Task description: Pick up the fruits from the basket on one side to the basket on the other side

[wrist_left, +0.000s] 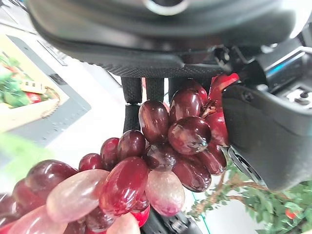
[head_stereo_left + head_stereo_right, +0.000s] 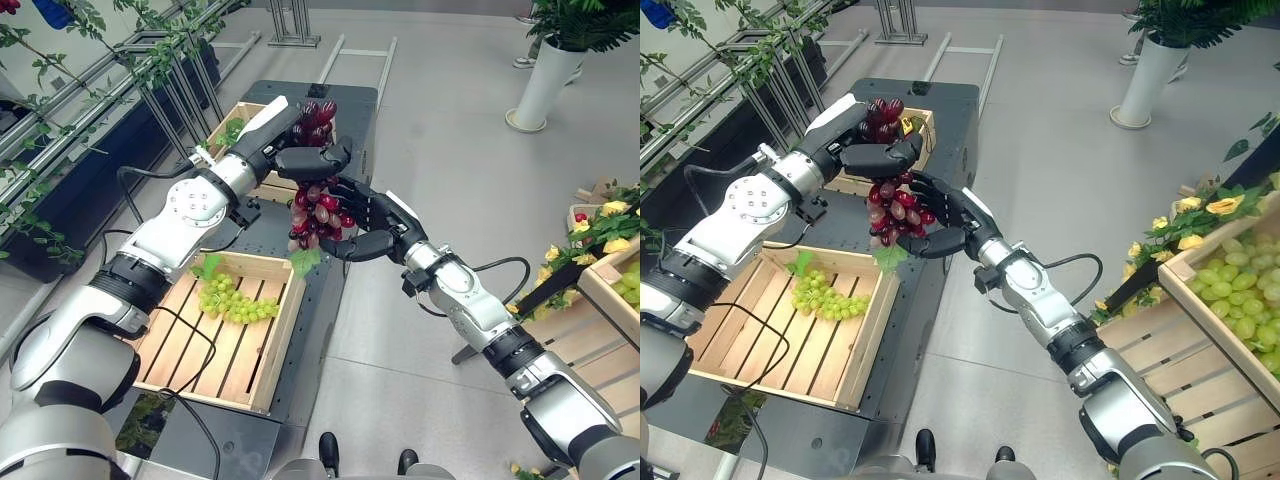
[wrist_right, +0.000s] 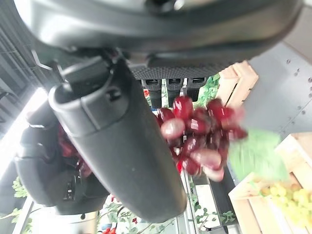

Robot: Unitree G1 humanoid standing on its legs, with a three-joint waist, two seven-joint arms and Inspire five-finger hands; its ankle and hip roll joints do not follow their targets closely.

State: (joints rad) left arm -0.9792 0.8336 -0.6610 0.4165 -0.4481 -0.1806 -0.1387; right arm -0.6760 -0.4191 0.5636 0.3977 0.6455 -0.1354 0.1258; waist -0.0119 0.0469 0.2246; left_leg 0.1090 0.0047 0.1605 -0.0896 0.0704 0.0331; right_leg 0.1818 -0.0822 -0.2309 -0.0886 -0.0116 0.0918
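Note:
A bunch of red grapes [image 2: 318, 208] with a green leaf hangs in the air above the dark stand, between two wooden crates. My left hand [image 2: 285, 150] is shut on the bunch's top; the grapes [image 1: 161, 146] sit between its thumb and fingers. My right hand [image 2: 375, 225] comes in from the right and is open at the lower part of the bunch [image 3: 200, 136], fingers on top and thumb beneath. The near crate [image 2: 285, 320] holds a bunch of green grapes [image 2: 235, 300]. The far crate [image 2: 920, 125] lies behind my left hand, with green leaves in it.
Both crates rest on a dark stand [image 2: 330, 290]. Metal racks with vines [image 2: 120, 70] run along the left. At the right stand wooden crates with green grapes [image 2: 1240, 290] and yellow flowers [image 2: 1200, 215]. A white planter [image 2: 545, 85] stands at the far right.

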